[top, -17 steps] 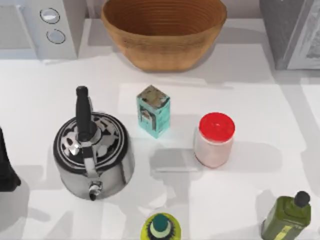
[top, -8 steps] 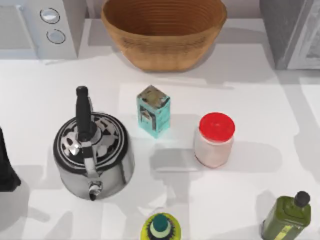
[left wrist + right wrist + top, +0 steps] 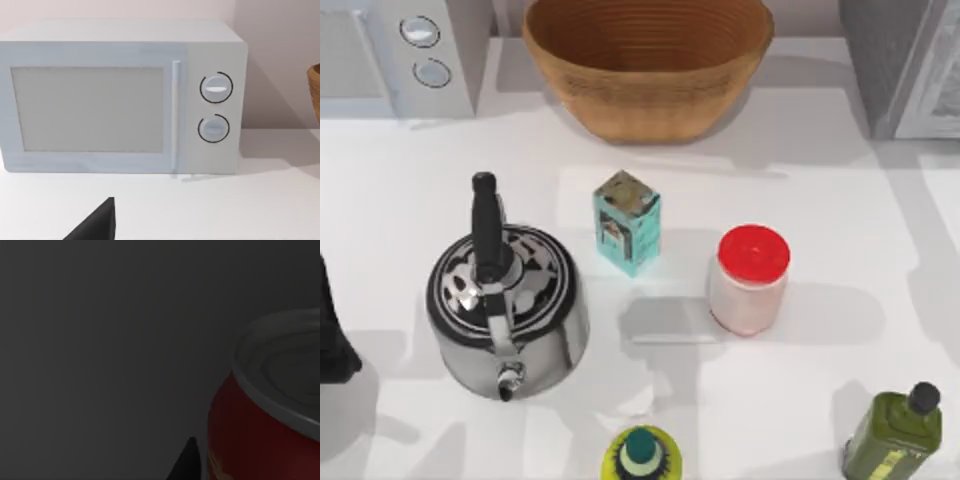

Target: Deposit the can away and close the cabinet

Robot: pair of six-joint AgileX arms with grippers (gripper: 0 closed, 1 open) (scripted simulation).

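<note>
Currently the small red cylindrical can with silver metal top (image 3: 265, 425) sits close in the dim right wrist view against a dark grey surface, one black fingertip (image 3: 186, 460) just beside it; grip state: cannot tell. Left arm (image 3: 332, 330) parked at the table's left edge, facing the white microwave (image 3: 120, 95).

A black, matte section of the AgileX left arm (image 3: 334, 330) shows as a tapering, rounded-edged shape in the top view. In the left wrist view, one dark finger (image 3: 95, 225) appears as a plain angular wedge. The right wrist view is dark; a slim black pointed fingertip (image 3: 186, 462) is discernible.
</note>
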